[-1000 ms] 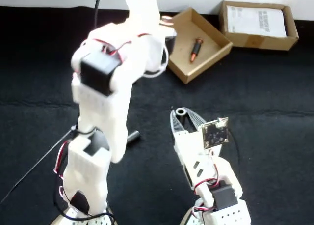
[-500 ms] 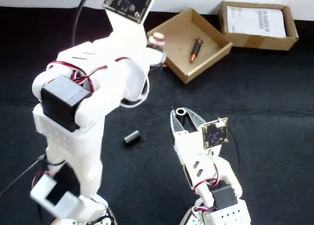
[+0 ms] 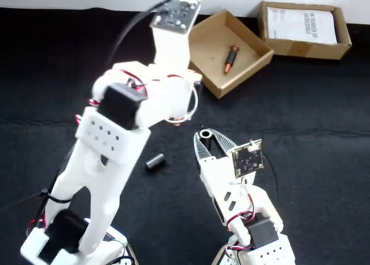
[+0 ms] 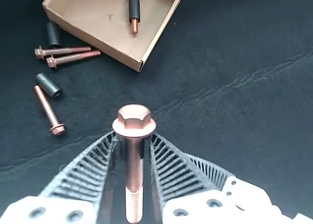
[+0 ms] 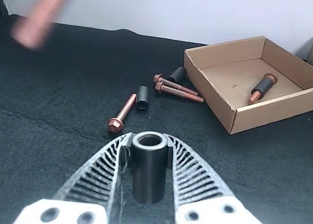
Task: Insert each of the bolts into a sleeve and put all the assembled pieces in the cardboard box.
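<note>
Two grippers: the left gripper [image 4: 133, 138] is closed on the held bolt [image 4: 133, 175], and the right gripper [image 5: 149, 148] is closed on the held sleeve [image 5: 148, 177].
held bolt: copper-coloured, with a flanged hex head and a thread at the end toward the gripper's base. It is clamped by the shank between the ribbed fingers [image 4: 88, 170], with the head standing just past the fingertips.
held sleeve: a short, dark, matt tube. It is pinched at the right gripper's fingertips, and its open bore is turned outward.
cardboard box [image 5: 254, 109]: shallow, brown and open-topped. It is set ahead of the right gripper and to one side, well apart from the fingertips.
assembled piece [image 5: 261, 87]: a copper bolt with a dark sleeve on its shank, laid flat on the floor of the cardboard box.
loose bolts [image 5: 121, 114]: three are laid flat ahead of the right gripper. One lies nearer the fingertips, and two lie close side by side near the box wall.
loose sleeves [image 5: 142, 97]: two are seen among the loose bolts, one just beside the nearer bolt's tip and one by the box.
third sleeve [image 3: 154, 161]: laid on its side near the right gripper, toward the left arm.
worktop [image 3: 324, 132]: covered in black.
second box [image 3: 303, 28]: a printed sheet is held in it; it is placed beyond the cardboard box, farthest from the right gripper.
</note>
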Robot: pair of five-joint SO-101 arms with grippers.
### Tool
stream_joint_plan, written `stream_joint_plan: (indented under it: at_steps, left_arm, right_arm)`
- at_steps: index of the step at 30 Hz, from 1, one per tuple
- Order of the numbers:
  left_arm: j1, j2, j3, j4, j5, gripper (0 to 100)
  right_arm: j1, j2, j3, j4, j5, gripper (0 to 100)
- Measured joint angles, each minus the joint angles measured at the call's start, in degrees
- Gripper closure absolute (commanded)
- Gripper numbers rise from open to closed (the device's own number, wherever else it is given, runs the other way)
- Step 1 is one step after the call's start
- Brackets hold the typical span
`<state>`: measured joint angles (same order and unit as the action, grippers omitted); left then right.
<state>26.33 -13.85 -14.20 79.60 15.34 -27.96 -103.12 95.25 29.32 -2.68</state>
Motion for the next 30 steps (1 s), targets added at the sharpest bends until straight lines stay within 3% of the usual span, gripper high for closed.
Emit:
stream_joint_plan:
  at_steps: [18, 22, 30]
  left_arm:
    - [4.22, -28.22, 58.73, -54.86, 0.88, 99]
    - [4.48, -33.67, 63.65, -61.36, 0.88, 99]
    - [4.48, -39.30, 66.37, -66.99, 1.05, 99]
  right_arm:
    - [0.00, 0.00, 0.00, 0.00, 0.00, 99.1]
    - [0.00, 0.00, 0.00, 0.00, 0.00, 99.1]
    - [0.00, 0.00, 0.00, 0.00, -2.81, 99.1]
